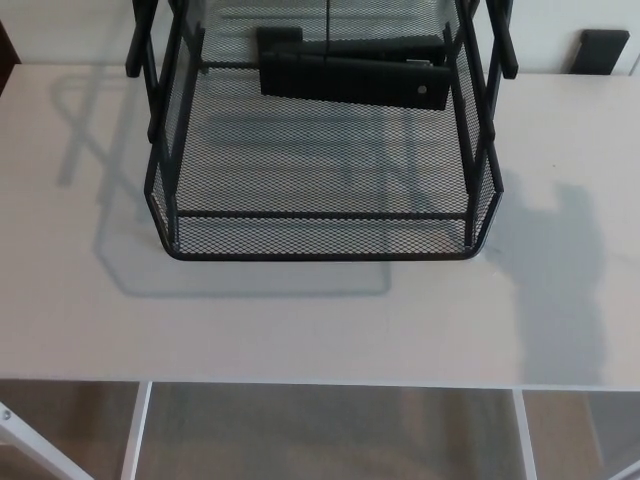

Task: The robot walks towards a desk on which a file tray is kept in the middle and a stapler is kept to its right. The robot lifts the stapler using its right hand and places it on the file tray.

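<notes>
A black mesh file tray (320,236) stands on the pale desk (300,330), in the upper middle of the head view. A black stapler (352,68) lies flat inside the tray near its back, lengthwise across it and slightly tilted. Neither of my hands shows in the picture. A dark shadow falls on the desk to the right of the tray.
A small black object (603,50) sits at the desk's far right edge by the wall. The desk's front edge runs across the lower picture, with white frame legs (135,430) and carpeted floor below it.
</notes>
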`<state>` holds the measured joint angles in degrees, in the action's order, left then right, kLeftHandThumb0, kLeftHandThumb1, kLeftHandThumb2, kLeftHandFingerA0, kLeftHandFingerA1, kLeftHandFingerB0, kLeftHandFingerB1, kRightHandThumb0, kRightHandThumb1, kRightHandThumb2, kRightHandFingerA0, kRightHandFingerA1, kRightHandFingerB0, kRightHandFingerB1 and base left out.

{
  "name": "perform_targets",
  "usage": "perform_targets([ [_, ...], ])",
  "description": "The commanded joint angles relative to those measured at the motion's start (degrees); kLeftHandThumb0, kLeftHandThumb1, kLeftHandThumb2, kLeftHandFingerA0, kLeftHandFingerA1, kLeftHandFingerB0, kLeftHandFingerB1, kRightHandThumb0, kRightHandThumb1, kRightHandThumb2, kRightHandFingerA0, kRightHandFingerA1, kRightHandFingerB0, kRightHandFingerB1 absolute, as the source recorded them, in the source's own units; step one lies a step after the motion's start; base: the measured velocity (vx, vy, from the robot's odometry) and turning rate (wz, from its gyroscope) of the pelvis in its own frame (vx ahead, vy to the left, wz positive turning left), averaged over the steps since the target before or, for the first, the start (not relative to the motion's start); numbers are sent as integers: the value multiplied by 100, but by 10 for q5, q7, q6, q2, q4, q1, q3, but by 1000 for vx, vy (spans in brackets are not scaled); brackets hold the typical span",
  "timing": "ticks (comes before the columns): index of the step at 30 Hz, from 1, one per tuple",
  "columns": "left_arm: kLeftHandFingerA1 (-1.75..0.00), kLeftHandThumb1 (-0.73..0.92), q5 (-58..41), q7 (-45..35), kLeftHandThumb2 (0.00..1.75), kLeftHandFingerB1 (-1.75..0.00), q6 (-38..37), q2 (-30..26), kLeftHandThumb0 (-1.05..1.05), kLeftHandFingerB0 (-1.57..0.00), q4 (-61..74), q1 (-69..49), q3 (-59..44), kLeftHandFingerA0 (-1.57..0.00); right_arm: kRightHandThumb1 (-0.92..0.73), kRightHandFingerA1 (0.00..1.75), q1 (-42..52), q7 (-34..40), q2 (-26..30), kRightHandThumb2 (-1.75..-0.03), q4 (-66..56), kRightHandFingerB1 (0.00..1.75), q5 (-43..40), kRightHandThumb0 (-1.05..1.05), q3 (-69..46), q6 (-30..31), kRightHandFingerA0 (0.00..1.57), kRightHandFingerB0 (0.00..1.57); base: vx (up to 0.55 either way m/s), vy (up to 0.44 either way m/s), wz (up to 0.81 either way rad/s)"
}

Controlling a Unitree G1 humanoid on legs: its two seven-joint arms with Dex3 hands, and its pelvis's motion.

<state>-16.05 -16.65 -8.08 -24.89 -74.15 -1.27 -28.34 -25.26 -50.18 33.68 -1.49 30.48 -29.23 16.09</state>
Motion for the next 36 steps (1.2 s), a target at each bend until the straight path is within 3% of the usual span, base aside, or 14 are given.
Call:
perform_targets([
  [1,-150,90,-7,-2,87,-118,-24,-23,-105,0,5,-5,-13,-24,-58,78,203,527,-184,-92,272,53,-243,-66,-461,-252,27,14,0,0,0],
  [13,-148,90,2,7,88,-118,-32,-27,-105,0,7,-7,-6,-24,-80,14,159,482,-216,-64,294,51,-340,-81,-628,75,0,0,0,0,0],
  [14,-149,90,1,6,87,-117,-30,-28,-105,0,7,-8,-7,-23,-92,162,187,454,-218,-80,270,109,-244,-94,-575,172,87,38,0,0,0],
  [17,-139,92,1,2,85,-109,-27,-29,-105,0,6,-10,-7,-24,-48,62,231,394,-266,-111,217,56,-217,-40,-526,147,9,1,0,0,0],
  [18,-138,92,3,6,86,-108,-27,-30,-105,0,6,-9,-5,-27,-50,91,245,373,-261,-67,236,31,-210,-45,-500,136,0,0,0,0,0],
  [20,-144,92,5,11,89,-111,-23,-33,-105,0,5,-5,-3,-20,-41,61,423,405,-127,-102,327,56,232,-42,6,5,10,4,0,0,0],
  [21,-135,92,6,14,86,-108,-19,-33,-105,0,4,-3,-3,-24,-53,81,414,435,-135,-56,342,57,214,-60,-1,-14,11,10,0,0,0],
  [22,-144,92,7,18,91,-110,-15,-34,-105,0,3,-3,-2,-23,-31,116,441,457,-72,-108,357,95,309,-60,117,-56,82,61,0,0,0],
  [23,-144,92,9,22,91,-110,-11,-34,-105,0,3,-2,0,-23,-31,116,472,466,2,-108,362,95,429,-60,248,-86,82,61,0,0,0],
  [26,-105,63,18,28,134,-70,-10,-39,-105,0,-1,-8,6,-40,-57,76,520,339,-105,-100,349,64,88,-76,-31,-201,24,31,0,0,0],
  [32,-137,92,19,22,96,-63,-4,-47,-105,0,-3,-15,9,-21,-68,114,605,364,-109,-59,276,25,74,-63,-7,-247,19,0,0,0,0],
  [34,-101,62,31,23,135,-69,-1,-48,-105,0,-4,-16,21,-36,-75,60,407,380,-113,-115,480,38,-13,-88,-60,-76,3,5,0,0,0],
  [35,-103,63,32,27,135,-73,0,-47,-105,-1,-3,-15,23,-37,-47,57,385,388,-138,-107,466,51,-70,-40,-116,-39,7,0,0,0,0],
  [36,-102,62,35,24,135,-74,-1,-48,-105,-1,-2,-16,28,-36,-81,62,405,377,-148,-65,421,38,-48,-84,-93,-25,18,15,-14,0,-6],
])
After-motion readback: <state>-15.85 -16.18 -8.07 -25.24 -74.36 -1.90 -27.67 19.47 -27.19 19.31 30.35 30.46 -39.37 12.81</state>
